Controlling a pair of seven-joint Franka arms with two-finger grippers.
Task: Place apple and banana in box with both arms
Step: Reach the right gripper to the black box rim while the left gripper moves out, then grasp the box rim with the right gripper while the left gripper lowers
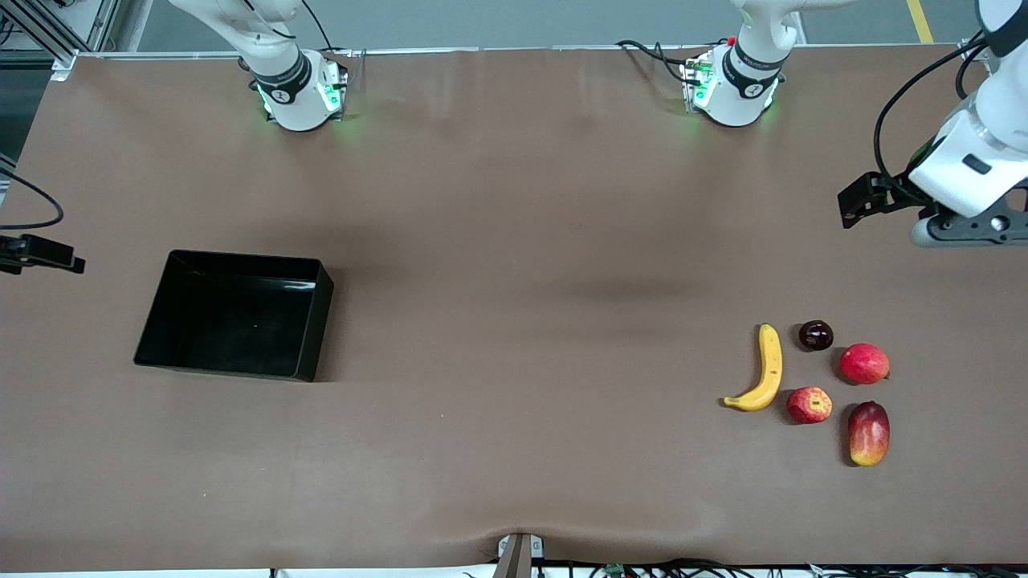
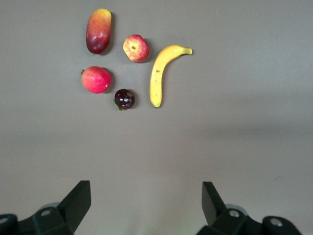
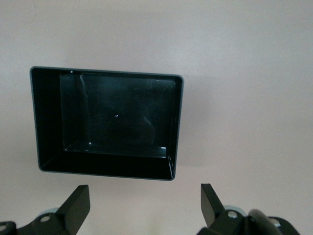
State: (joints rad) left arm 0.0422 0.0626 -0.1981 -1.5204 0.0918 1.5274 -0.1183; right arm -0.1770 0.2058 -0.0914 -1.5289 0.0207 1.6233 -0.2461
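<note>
Surface (image 1: 514, 241) brown and wide, spread from end to end under both arms. Left arm (image 1: 976, 152) hanging high over the surface at its own end, moving slowly. Right arm (image 1: 277, 64) showing mostly as a gripper at the left edge.

Box (image 1: 309, 321), glossy black and shallow, resting at the right arm's end of the surface, nothing in it. Seen again from the right wrist (image 3: 178, 127), low walls catching the light.

Left gripper (image 2: 146, 203) up over bare surface, jaws apart, nothing between them. Right gripper (image 3: 145, 203) up beside the box, jaws likewise wide apart and holding nothing.

Fruit gathered in a loose cluster at the left arm's end, well apart from the box. Banana (image 1: 764, 371), curved and yellow with darker tips, lying flat on the edge of the cluster that faces the box. Mango-like fruit (image 1: 869, 433), oblong, red going to yellow, nearest the front camera. Pinkish-red round fruit (image 1: 864, 363) farther from the camera than that. Apple (image 1: 809, 405), small and red with yellow streaks, sitting just beside the banana's lower tip, not quite touching. Dark plum-like fruit (image 1: 815, 335), smallest of the lot, near the banana's upper end.
</note>
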